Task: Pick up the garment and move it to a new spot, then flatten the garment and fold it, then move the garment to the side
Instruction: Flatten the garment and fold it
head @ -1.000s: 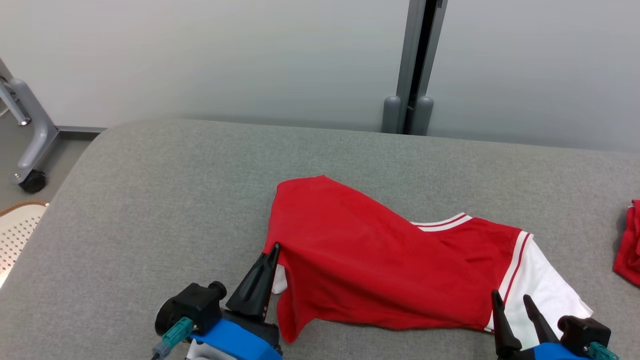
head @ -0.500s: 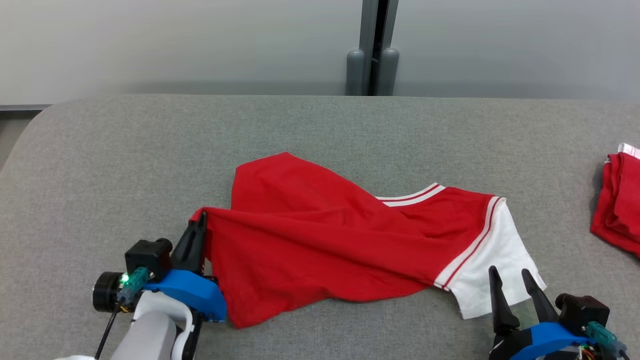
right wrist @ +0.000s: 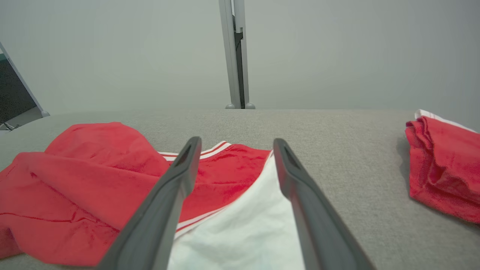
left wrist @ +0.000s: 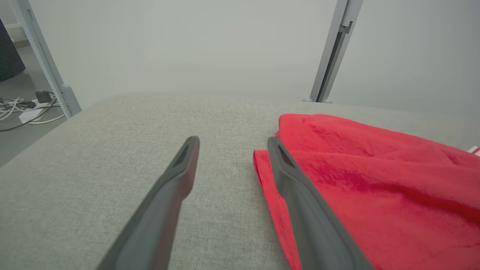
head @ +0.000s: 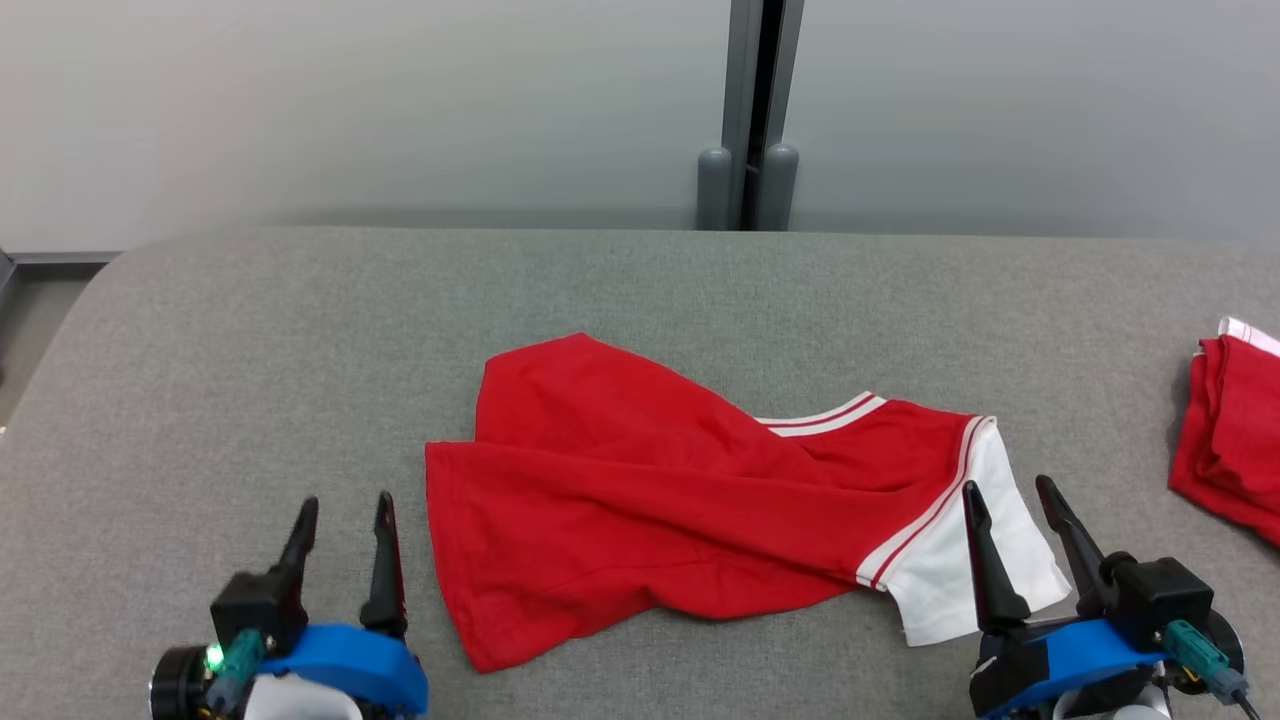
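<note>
**Helper:** Where is the garment [head: 680, 500] now?

**Me:** I see it lying in the middle of the grey table [head: 250, 350]. It is bunched and twisted, not flat. The red part is folded over itself. The white sleeve [head: 935, 590] sticks out toward my right side.

**Helper:** And your claws?

**Me:** My left gripper [head: 347, 500] is spread wide and holds nothing. It sits just beside the left edge of the cloth. My right gripper [head: 1005, 485] is spread wide too, and empty. Its fingers hang over the white sleeve.

**Helper:** What could go wrong from here?

**Me:** I think I could grab two layers at once. The red part is doubled up near my left gripper. A pinch there may catch the layer under it as well. Then the twist would not come out when I pull.

**Helper:** Anything else?

**Me:** Yes. If I pull on one side only, the whole garment may slide along and not get flat. If I do not come down far enough, my fingers may slip off the thin edge. And there is another red cloth [head: 1225, 420] far off on the right. A big pull that way could drag the garment into it and mix the two up.
</note>
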